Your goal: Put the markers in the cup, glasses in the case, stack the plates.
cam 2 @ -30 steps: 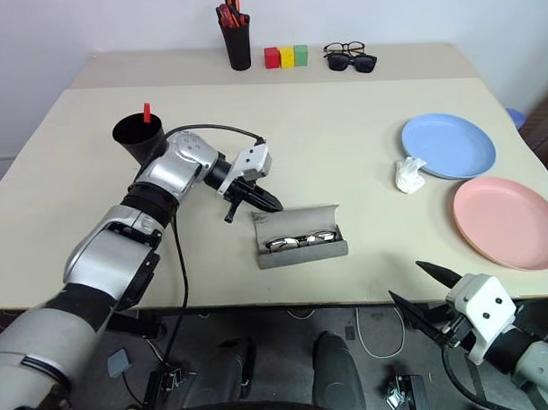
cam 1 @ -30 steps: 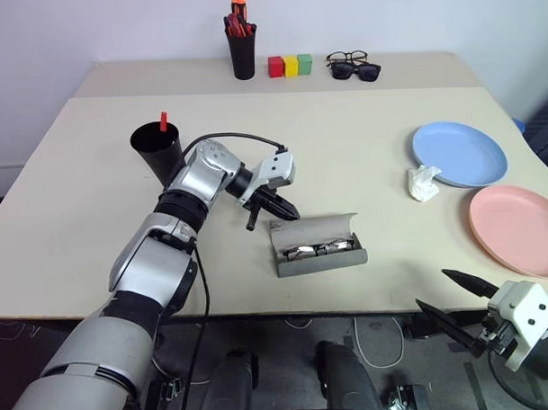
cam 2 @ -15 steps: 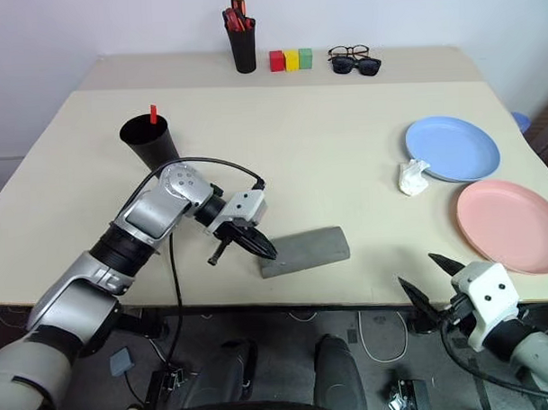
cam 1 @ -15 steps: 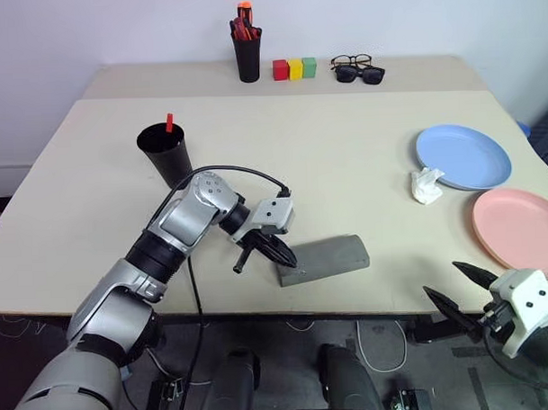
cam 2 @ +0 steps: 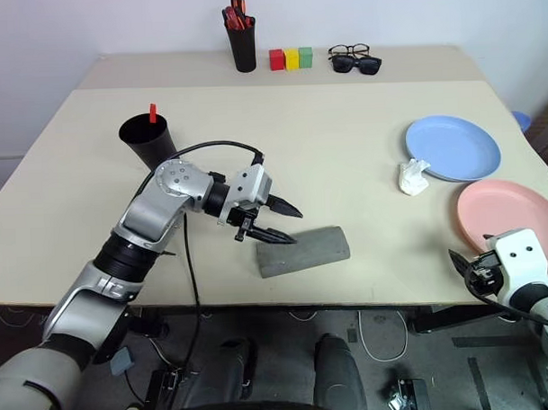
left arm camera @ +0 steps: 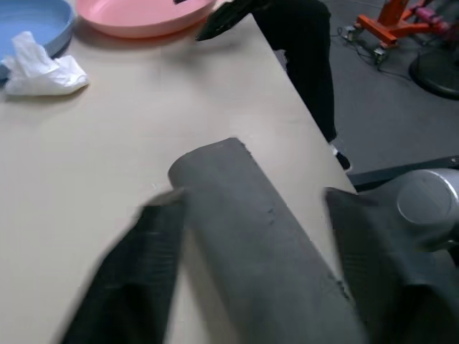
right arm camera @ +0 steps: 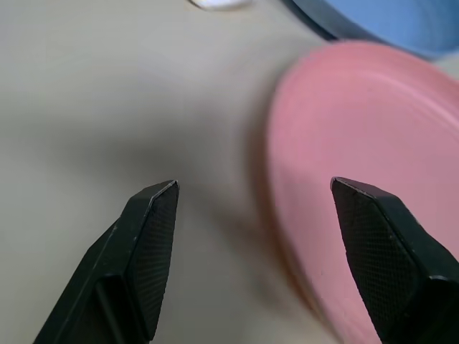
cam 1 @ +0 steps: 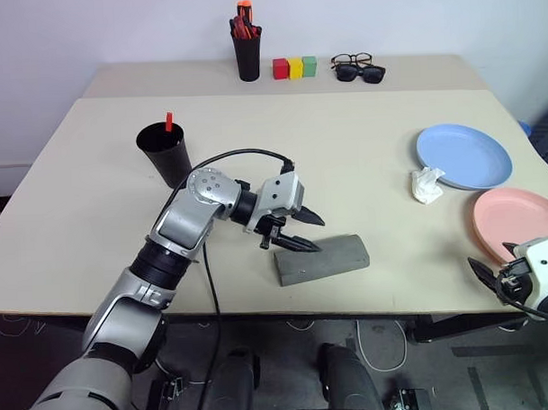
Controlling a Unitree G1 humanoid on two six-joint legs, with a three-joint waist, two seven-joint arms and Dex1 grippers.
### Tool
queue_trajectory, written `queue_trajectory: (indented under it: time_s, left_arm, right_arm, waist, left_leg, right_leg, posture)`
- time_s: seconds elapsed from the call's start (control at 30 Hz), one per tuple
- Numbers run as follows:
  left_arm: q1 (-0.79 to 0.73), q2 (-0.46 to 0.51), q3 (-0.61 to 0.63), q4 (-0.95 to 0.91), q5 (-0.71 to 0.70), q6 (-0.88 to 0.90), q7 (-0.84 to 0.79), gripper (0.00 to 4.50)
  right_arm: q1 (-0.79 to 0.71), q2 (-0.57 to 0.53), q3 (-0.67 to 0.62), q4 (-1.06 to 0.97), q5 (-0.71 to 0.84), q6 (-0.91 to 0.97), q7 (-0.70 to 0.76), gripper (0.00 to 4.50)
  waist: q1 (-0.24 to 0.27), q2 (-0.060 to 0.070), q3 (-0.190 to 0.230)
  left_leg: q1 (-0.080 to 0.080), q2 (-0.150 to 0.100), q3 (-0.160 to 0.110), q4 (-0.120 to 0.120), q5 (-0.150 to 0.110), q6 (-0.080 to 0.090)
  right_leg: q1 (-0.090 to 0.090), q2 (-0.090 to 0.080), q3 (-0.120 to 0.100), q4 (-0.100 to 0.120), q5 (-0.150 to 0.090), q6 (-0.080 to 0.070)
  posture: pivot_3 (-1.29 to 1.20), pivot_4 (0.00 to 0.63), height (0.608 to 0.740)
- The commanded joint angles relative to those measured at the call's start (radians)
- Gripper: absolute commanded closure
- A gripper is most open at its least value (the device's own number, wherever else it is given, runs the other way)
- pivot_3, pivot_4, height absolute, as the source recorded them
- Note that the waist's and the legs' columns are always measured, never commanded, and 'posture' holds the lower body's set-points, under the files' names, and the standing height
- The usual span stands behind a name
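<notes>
Case [cam 1: 322,258] lid now shut, left end effector [cam 1: 304,232] just above.

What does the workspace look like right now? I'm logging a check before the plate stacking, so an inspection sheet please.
Surface: beige table, a second one behind.
Job's things: grey case shut near the front edge; black cup with a red-capped marker; blue plate and pink plate side by side, unstacked.
Clutter: crumpled tissue; pen holder; three coloured blocks; two pairs of glasses.
Grippers: left gripper open above the case; right gripper open at the pink plate's rim.
Cables: black cable along the left arm.
Surroundings: white wall.
</notes>
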Motion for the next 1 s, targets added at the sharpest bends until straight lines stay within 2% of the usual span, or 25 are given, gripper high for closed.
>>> queue_trajectory:
  time_s: [0.03,0.17,0.2,0.3,0.43,0.73,0.87,1.0]
  left_arm:
    - [-0.023,-0.016,0.003,-0.063,-0.008,0.04,0.036,0.09]
    - [-0.029,-0.024,0.005,-0.084,-0.01,0.07,0.063,0.09]
    - [-0.029,-0.028,0.007,-0.086,-0.008,0.071,0.075,0.03]
    - [-0.028,-0.031,0.011,-0.101,-0.017,0.09,0.09,0.0]
    - [-0.028,-0.027,0.012,-0.107,-0.02,0.1,0.101,0.0]
    - [-0.023,-0.039,0.028,-0.112,-0.026,0.092,0.141,0.0]
    - [-0.025,-0.048,0.038,-0.1,-0.024,0.105,0.187,0.0]
    - [-0.019,-0.059,0.05,-0.105,-0.021,0.113,0.234,0.0]
  right_arm:
    - [-0.047,-0.038,0.012,0.099,-0.029,-0.063,0.006,1.06]
    - [-0.13,-0.073,0.036,0.214,-0.026,-0.08,0.034,1.06]
    - [-0.159,-0.083,0.038,0.245,-0.017,-0.07,0.043,1.31]
    - [-0.205,-0.103,0.044,0.289,-0.004,-0.059,0.067,2.36]
    - [-0.225,-0.111,0.044,0.294,0.007,-0.042,0.082,4.34]
    - [-0.257,-0.151,0.029,0.243,-0.005,-0.031,0.058,4.43]
    - [-0.373,-0.236,0.052,0.264,-0.06,-0.103,0.037,4.43]
    - [-0.609,-0.293,0.158,0.427,-0.122,-0.2,0.035,4.43]
  waist:
    - [-0.002,0.0,0.0]
    - [-0.007,0.0,0.0]
    - [-0.01,0.0,0.0]
    - [-0.018,0.001,0.0]
    - [-0.021,0.001,0.0]
    - [-0.021,0.001,0.0]
    - [-0.03,0.004,0.0]
    - [-0.034,0.004,0.001]
  left_leg:
    - [0.0,0.0,0.0,0.0,0.0,0.0]
    - [0.0,0.0,0.0,0.0,0.0,0.0]
    - [0.0,0.0,0.0,0.0,0.0,0.0]
    - [0.001,0.0,0.0,0.0,0.0,0.0]
    - [0.001,0.0,0.0,0.0,0.0,0.0]
    - [0.001,0.0,0.0,0.0,0.0,0.0]
    - [0.001,-0.001,0.001,0.001,0.0,0.0]
    - [0.002,0.0,0.001,0.0,0.0,0.0]
  right_leg:
    - [0.0,0.0,0.0,0.0,0.0,0.0]
    - [0.0,0.0,0.0,0.0,0.0,0.0]
    - [0.0,0.0,0.0,0.0,0.0,0.0]
    - [0.001,0.0,0.0,0.001,0.0,0.0]
    - [0.0,0.0,0.0,0.001,0.0,0.0]
    - [0.001,0.0,0.0,0.001,0.0,0.0]
    - [0.0,0.0,0.001,0.001,0.0,0.001]
    - [0.0,0.0,0.001,0.002,0.001,0.001]
  posture:
    - [0.0,0.15,0.739]
    - [0.0,0.15,0.739]
    - [0.0,0.15,0.739]
    - [0.0,0.15,0.739]
    - [0.0,0.15,0.739]
    - [0.0,0.15,0.739]
    - [0.0,0.15,0.739]
    - [0.0,0.15,0.739]
